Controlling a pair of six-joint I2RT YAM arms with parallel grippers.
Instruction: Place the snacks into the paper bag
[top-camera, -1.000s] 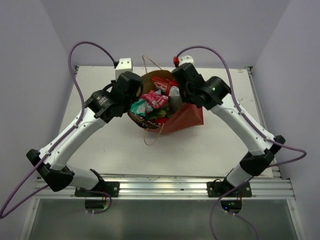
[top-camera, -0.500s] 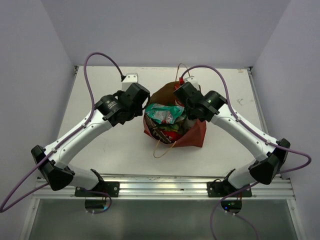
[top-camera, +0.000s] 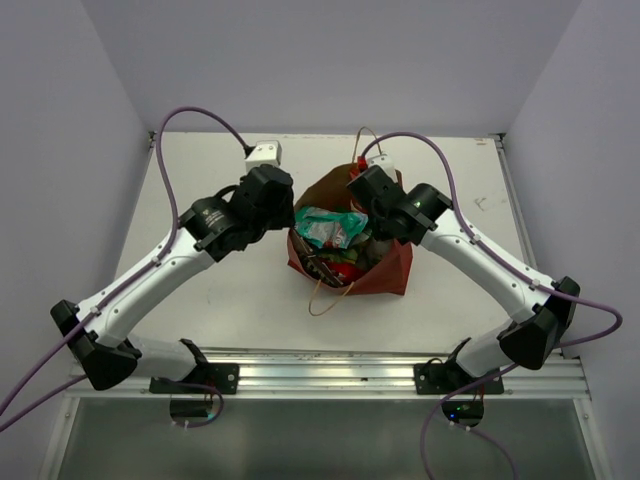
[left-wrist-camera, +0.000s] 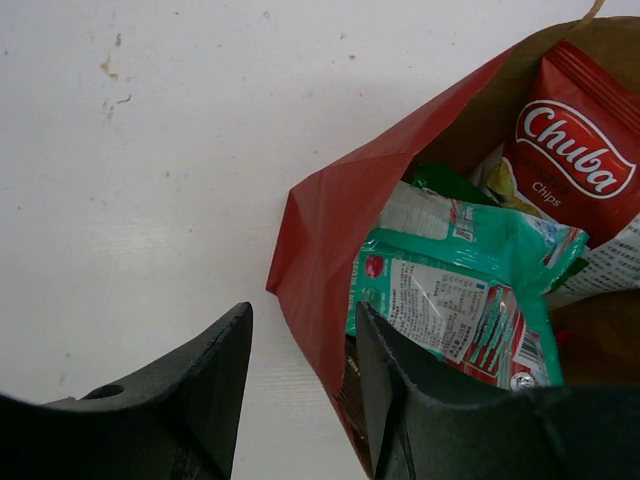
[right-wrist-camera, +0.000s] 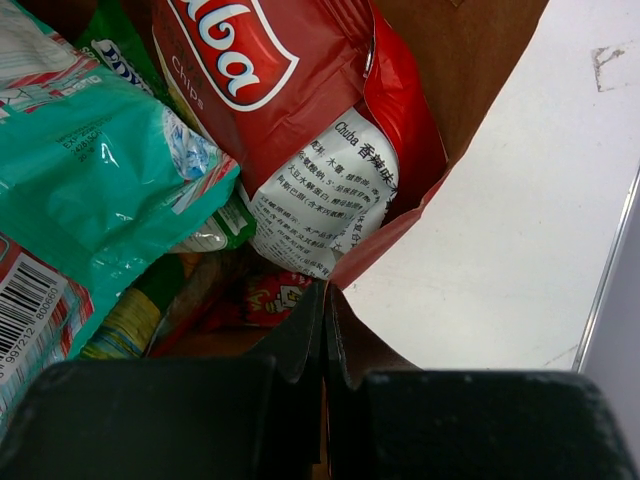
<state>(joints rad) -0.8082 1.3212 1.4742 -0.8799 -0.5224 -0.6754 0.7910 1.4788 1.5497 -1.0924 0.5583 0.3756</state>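
Inside paper bag, wrist-legible Chuba packet.

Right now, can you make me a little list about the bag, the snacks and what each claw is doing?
Paper bag: reddish-brown, on the white table, mouth open upward
Snacks: all that show are inside the bag
On top: teal packet
Beside it: red-and-white Chuba chip bag
Left claw: open, at the bag's left rim, holding nothing
Right claw: shut, pinching the bag's right rim
Snacks outside the bag: none in view
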